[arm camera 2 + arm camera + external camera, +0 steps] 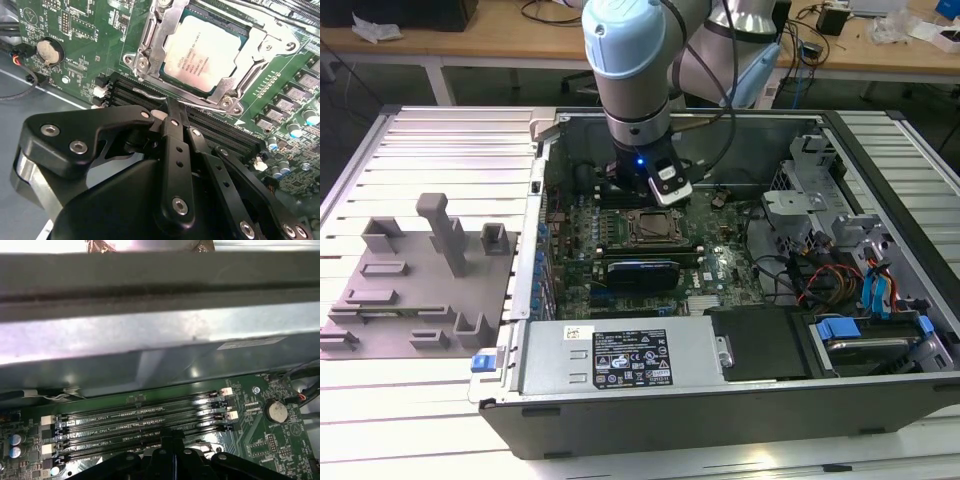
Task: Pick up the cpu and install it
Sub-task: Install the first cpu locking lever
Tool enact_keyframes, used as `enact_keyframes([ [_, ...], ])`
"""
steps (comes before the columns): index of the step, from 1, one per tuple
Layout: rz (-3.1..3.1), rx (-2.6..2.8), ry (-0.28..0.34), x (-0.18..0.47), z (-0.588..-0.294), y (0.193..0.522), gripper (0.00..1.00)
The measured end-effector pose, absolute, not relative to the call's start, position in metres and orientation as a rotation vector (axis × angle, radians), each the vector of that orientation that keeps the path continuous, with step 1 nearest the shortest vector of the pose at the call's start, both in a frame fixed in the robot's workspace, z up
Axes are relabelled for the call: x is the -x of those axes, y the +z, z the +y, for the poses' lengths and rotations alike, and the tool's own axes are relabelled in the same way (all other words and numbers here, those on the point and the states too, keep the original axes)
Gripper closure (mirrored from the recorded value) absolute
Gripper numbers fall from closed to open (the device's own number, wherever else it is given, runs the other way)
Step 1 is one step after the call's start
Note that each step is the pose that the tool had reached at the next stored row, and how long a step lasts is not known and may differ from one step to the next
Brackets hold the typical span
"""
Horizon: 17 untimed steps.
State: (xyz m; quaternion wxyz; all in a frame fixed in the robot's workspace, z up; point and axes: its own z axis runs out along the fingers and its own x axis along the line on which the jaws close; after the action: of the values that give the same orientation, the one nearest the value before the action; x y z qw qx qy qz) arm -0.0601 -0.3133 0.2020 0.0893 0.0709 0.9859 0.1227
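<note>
Item: cpu (205, 52), thin flat square, silver-white lid, lying in the socket frame (150, 47) of the green motherboard (75, 60) inside the open computer case (880, 400). Judged light, rigid, smooth-topped, fragile beneath; best held by opposite edges. Gripper (173, 111): fingers drawn together, holding nothing, tips at the socket's wire lever (150, 96) just beside the memory slots (145, 417)

arm (632, 60) cut off by exterior view's upper edge | gripper (175, 107) fingertips hidden behind own linkage in second wrist view | cpu (202, 52) print too small to read
</note>
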Motion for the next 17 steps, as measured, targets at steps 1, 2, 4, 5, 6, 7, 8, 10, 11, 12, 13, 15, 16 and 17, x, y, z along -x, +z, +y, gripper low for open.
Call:
enact_keyframes([
  [1,2.932,-0.211,0.364,0.0601,-0.3133,0.2015,0.89],
  [2,2.932,-0.211,0.364,0.0601,-0.3133,0.2010,0.89],
  [4,2.932,-0.210,0.359,0.0601,-0.3133,0.1990,0.89],
  [5,2.932,-0.210,0.356,0.0601,-0.3133,0.1980,0.89],
  [6,2.931,-0.209,0.354,0.0601,-0.3133,0.1974,0.89],
  [7,2.932,-0.209,0.352,0.0601,-0.3133,0.1968,0.89],
  [8,2.932,-0.209,0.350,0.0601,-0.3133,0.1962,0.89],
  [10,2.931,-0.209,0.348,0.0601,-0.3132,0.1950,0.89],
  [11,2.931,-0.209,0.348,0.0601,-0.3133,0.1947,0.89],
  [12,2.931,-0.209,0.347,0.0602,-0.3133,0.1945,0.89],
  [13,2.931,-0.209,0.347,0.0593,-0.3132,0.1943,0.89],
  [15,2.931,-0.209,0.347,0.0565,-0.3132,0.1941,0.89],
  [16,2.931,-0.209,0.347,0.0552,-0.3133,0.1941,0.89],
  [17,2.931,-0.209,0.347,0.0536,-0.3133,0.1941,0.89],
])
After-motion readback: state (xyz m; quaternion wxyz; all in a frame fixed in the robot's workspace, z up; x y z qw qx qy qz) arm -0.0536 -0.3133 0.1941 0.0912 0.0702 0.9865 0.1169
